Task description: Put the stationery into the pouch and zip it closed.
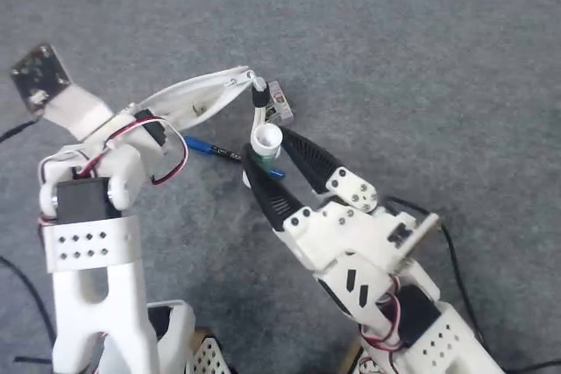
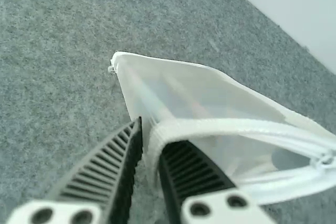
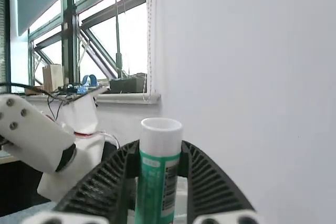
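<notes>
- The left claw is shut tight on the edge of the pouch, and the thin wall is pinched between its two black fingers
- In the high view the pouch is white and see-through. It sits left of the middle of the grey mat, and its pointed end reaches off to the right
- The mouth of the pouch is open, and the two sides of the zip stand apart
- The right claw is closed partway, with its two black fingers pressed on the sides of the glue stick
- The right wrist view shows the right claw gripping the green body of the glue stick, with the white cap poking out past the fingertips
- The glue stick is near the middle of the mat, just on the near side of the pouch's pointed end. The small black zip tab is close by on its far side
- A blue pen lies flat on the mat between the two arms, just on the near side of the pouch, and its right end goes under the right claw
- A small grey block lies just right of the pouch's pointed end, on the far side of the right claw
</notes>
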